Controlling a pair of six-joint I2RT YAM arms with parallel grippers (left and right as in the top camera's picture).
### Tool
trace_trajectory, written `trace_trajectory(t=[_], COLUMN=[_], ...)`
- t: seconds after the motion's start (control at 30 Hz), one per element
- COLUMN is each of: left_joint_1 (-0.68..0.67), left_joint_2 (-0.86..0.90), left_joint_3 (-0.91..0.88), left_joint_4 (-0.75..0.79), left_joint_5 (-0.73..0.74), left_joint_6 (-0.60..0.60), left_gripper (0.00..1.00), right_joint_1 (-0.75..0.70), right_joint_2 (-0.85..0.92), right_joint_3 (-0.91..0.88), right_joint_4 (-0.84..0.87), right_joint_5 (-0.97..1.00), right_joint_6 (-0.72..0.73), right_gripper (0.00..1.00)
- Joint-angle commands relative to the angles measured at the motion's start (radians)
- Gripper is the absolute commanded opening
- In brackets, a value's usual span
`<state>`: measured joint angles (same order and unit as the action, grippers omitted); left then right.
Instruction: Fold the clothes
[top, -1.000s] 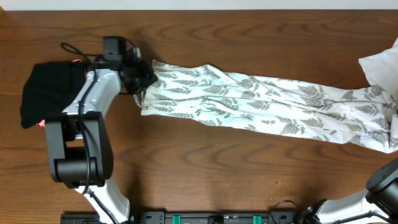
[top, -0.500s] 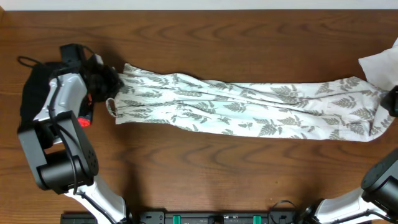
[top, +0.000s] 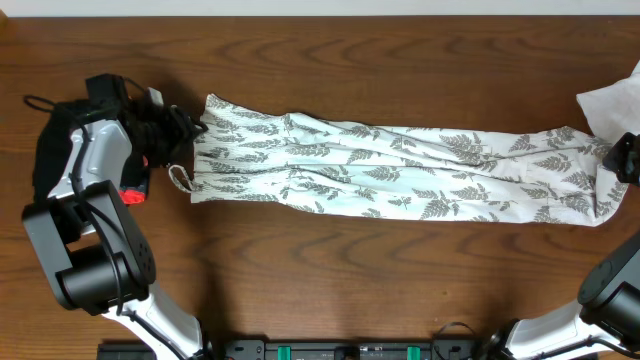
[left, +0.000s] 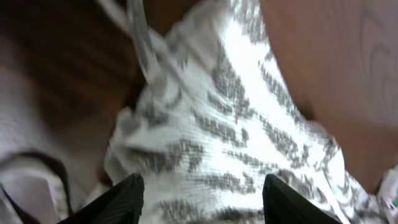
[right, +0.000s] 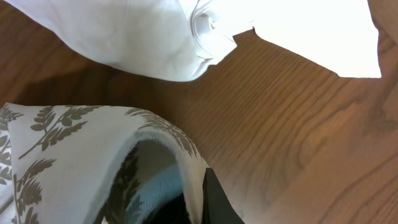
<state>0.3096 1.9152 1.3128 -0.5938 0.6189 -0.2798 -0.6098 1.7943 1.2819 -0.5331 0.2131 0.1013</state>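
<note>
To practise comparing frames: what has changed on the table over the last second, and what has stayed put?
The left gripper moved left, drawing the dress with it; the dress now lies straight across the table, no longer slanting. The right gripper has come in at its far end. The white cloth and black bundle stayed put.

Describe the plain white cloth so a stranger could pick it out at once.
On the wooden table, follow the long fern-print dress to its right end. Beside that end, at the table's right edge, lies the plain white cloth, partly cut off by the frame. Unlike the dress, it carries no print.
</note>
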Motion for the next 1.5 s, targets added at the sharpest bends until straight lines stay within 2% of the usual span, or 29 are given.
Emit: trace_trajectory(t=[0.0,0.17,0.27,0.37,0.47,0.57,0.87,1.0,1.1,1.2,1.47], left_joint_1=[0.001,0.001,0.001,0.001,-0.001,-0.001,-0.014,-0.039,-0.058,-0.067,-0.077], left_joint_2=[-0.027,-0.027,-0.027,-0.027,-0.026,-0.026,-0.024,-0.016,0.007,0.04,0.136], left_joint_3=[-0.002,-0.002,-0.002,-0.002,-0.002,-0.002,-0.002,-0.002,-0.002,-0.002,-0.002], left_joint_4=[-0.064,-0.259,-0.301,-0.267,-0.205,-0.151,-0.119,-0.09,-0.05,-0.009,0.038], left_joint_5=[0.023,-0.056,-0.092,-0.12,-0.18,-0.214,-0.212,-0.212,-0.195,-0.13,-0.103], left_joint_6=[0.032,0.053,0.082,0.093,0.093,0.094,0.096,0.096,0.098,0.115,0.115], left_gripper=[0.62,0.63,0.66,0.69,0.78,0.81,0.82,0.88,0.91,0.91,0.91], right_joint_1=[-0.001,-0.001,-0.001,-0.001,-0.001,-0.001,0.002,0.002,0.002,0.002,0.002], right_joint_2=[-0.01,-0.01,-0.01,-0.01,-0.01,-0.01,-0.01,-0.01,-0.01,-0.01,-0.01], right_joint_3=[0.016,0.016,0.016,0.016,0.016,0.016,0.016,0.016,0.016,0.016,0.016], right_joint_4=[-0.001,-0.001,-0.002,-0.003,-0.009,-0.01,-0.01,-0.01,-0.01,-0.01,-0.011], right_joint_5=[0.022,0.021,0.021,0.021,0.021,0.021,0.021,0.021,0.021,0.021,0.021], right_joint_6=[-0.005,-0.005,-0.005,-0.005,-0.005,-0.005,-0.005,-0.005,-0.005,-0.006,-0.006], right_gripper=[0.01,0.01,0.01,0.01,0.01,0.01,0.01,0.01,0.01,0.01,0.01])
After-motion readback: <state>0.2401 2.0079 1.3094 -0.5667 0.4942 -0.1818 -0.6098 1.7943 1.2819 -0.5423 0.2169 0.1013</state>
